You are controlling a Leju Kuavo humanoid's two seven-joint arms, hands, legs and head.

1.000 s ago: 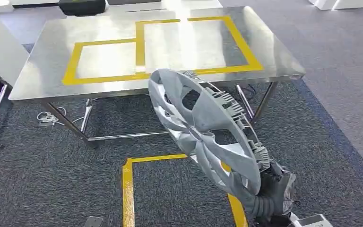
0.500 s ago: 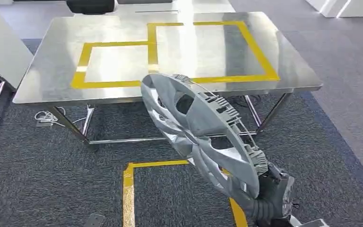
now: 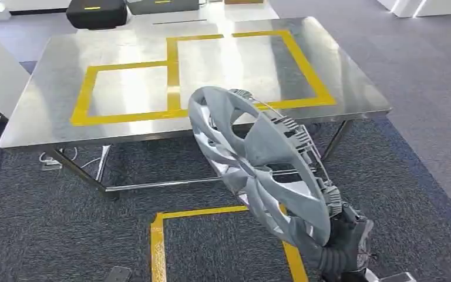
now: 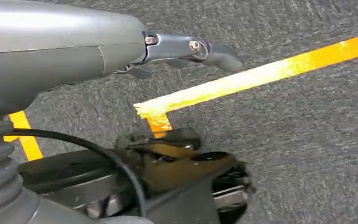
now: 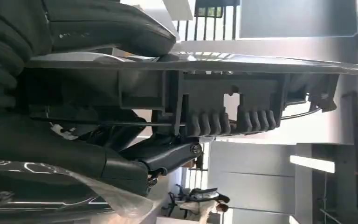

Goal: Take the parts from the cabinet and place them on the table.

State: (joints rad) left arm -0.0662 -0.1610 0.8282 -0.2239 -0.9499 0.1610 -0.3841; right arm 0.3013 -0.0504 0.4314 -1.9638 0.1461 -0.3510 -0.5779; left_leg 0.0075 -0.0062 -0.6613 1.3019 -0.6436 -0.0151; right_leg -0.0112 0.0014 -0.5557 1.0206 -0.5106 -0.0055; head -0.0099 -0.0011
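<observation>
Grey wheel cover [image 3: 258, 161] held tilted on edge, gripped at its lower rim by right hand [image 3: 343, 247], fingers clamped round the rim, short of steel table [image 3: 47, 117] and in front of its near edge. Left hand [image 4: 186, 49] hanging over carpet, fingers loosely extended, holding nothing. Best carried level over the yellow taped boxes [image 3: 170, 70], lowered flat, released only once resting.

Light: bright, even, from overhead.
Glare: white streaks on the shiny steel table with yellow tape [image 3: 53, 88].
Blur: left wrist view soft.
Backlight: right wrist view dark against blown-out windows.
</observation>
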